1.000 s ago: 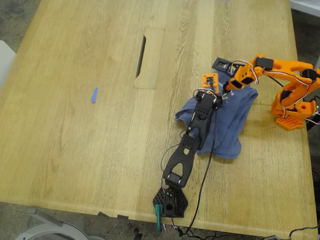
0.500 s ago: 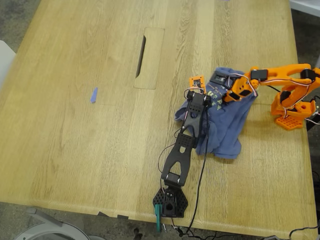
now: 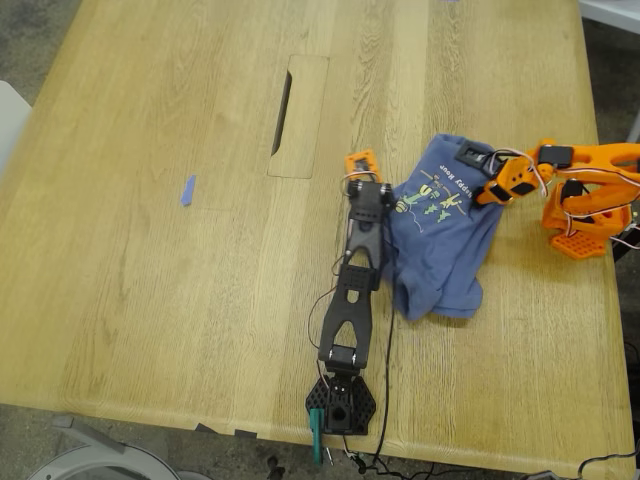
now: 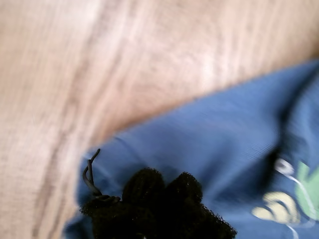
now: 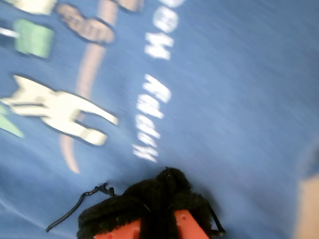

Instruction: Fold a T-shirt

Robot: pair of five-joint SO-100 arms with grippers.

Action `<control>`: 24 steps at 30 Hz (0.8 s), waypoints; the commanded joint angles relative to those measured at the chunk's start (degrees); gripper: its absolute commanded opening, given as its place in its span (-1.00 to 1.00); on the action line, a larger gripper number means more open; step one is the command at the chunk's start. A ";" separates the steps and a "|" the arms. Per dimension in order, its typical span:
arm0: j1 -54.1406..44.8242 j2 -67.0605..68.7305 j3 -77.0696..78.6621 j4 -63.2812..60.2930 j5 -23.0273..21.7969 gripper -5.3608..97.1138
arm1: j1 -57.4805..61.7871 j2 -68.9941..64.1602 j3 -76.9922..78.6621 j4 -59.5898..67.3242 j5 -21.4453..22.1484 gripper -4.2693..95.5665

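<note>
While tape strip [image 3: 187,190] lies well apart, T-shirt [image 3: 445,245] sits crumpled.

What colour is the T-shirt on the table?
The T-shirt is blue-purple with small colourful cartoon figures and pale lettering; the exterior view shows it best.

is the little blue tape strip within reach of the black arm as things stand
Probably not. The blue tape strip lies far toward the exterior view's left, while my first gripper sits at the T-shirt, the arm already stretched out. Nothing blocks the way.
</note>
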State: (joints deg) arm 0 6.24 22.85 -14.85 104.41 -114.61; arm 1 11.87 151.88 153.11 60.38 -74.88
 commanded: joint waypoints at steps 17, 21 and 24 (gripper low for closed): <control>-0.53 20.65 9.23 1.32 -1.32 -0.90 | 11.16 0.79 -17.75 13.36 -2.37 -0.91; 6.15 31.90 23.91 1.32 -1.67 -0.90 | 7.91 -6.86 -28.04 16.00 -2.37 -0.91; 9.84 37.53 31.82 1.32 -2.29 -0.90 | 4.04 -13.18 -36.04 17.75 -1.58 -0.91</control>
State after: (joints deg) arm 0 13.27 45.62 12.22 104.50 -116.02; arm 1 17.93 141.68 123.84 77.34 -76.90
